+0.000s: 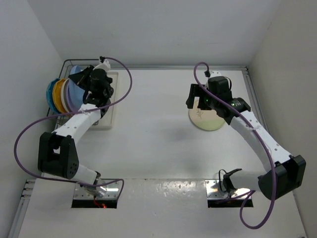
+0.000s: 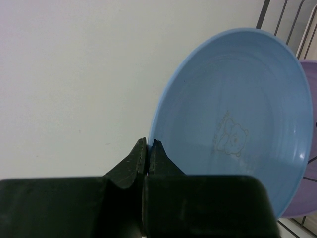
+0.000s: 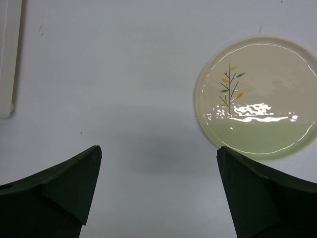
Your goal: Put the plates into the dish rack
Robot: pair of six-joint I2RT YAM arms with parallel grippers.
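Note:
The dark wire dish rack (image 1: 69,62) stands at the back left. The teal plate (image 1: 51,94), orange plate (image 1: 59,95) and lilac plate (image 1: 69,97) stand on edge in it. My left gripper (image 1: 87,82) is shut on the rim of the blue plate (image 1: 76,77) and holds it upright at the rack next to the lilac one. In the left wrist view the fingertips (image 2: 148,145) pinch the blue plate (image 2: 233,124). The cream sprig plate (image 1: 208,119) lies flat on the table. My right gripper (image 1: 195,101) hovers open at its left edge. The plain cream plate stands in the rack between the orange and lilac ones.
A flat cream tray (image 1: 108,118) lies under the rack's right side; its edge shows in the right wrist view (image 3: 7,54). Rack wires (image 2: 282,17) and the lilac plate (image 2: 307,198) show behind the blue plate. White walls close in at the back and both sides.

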